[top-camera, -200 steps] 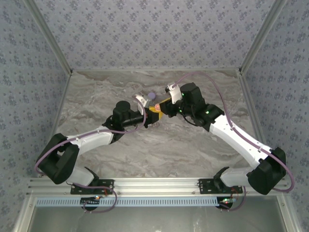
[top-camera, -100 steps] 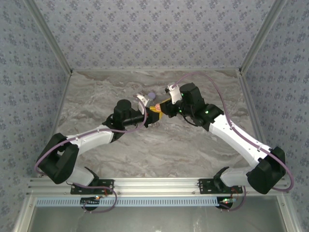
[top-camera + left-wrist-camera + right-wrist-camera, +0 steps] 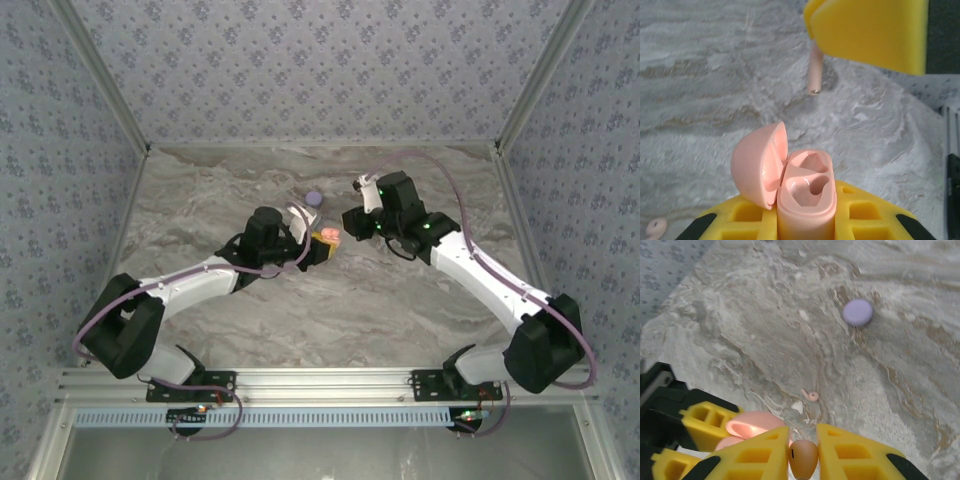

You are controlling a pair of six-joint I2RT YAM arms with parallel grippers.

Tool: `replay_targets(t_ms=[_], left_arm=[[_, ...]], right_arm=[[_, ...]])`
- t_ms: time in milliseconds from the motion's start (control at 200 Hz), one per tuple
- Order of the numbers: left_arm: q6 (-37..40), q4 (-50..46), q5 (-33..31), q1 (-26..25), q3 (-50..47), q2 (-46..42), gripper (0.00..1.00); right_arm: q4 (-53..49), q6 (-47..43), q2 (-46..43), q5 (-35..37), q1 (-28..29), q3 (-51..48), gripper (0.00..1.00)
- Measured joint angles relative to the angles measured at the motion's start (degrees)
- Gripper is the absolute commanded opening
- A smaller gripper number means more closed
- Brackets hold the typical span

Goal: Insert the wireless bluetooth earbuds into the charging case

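The pink charging case [image 3: 807, 200] stands upright with my left gripper [image 3: 805, 222] shut on it. Its lid [image 3: 757, 167] is swung open to the left, and both wells are empty. One of the wireless bluetooth earbuds, pale pink [image 3: 803, 458], is pinched in my right gripper [image 3: 803, 450]. In the left wrist view that earbud's stem [image 3: 815, 75] hangs below a yellow finger [image 3: 870, 32], beyond the case and apart from it. The other earbud [image 3: 810, 395] lies on the marble table, seen also at the left wrist view's bottom left corner [image 3: 655, 227]. From above, the case [image 3: 327, 236] sits just left of the right gripper [image 3: 350, 222].
A lilac round disc [image 3: 857, 312] rests on the marble table [image 3: 400, 300] behind the grippers, also visible from above [image 3: 313, 198]. Patterned walls [image 3: 300, 70] close in the back and both sides.
The two grippers, close together a second ago, have drawn slightly apart. The right one pulled back to the right with its earbud, and the left one moved slightly nearer with the case.
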Motion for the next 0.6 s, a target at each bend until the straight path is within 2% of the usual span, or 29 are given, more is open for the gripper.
replay_targets(t_ms=[265, 600], left_arm=[[0.4, -6.2, -7.8, 0.0, 0.0, 0.0, 0.0], [0.4, -9.0, -11.3, 0.0, 0.0, -1.0, 0.0]], right_arm=[[-0.5, 2.2, 7.3, -0.2, -2.5, -3.9, 0.22], [-1.8, 3.0, 21.6, -1.8, -3.3, -4.3, 0.21]])
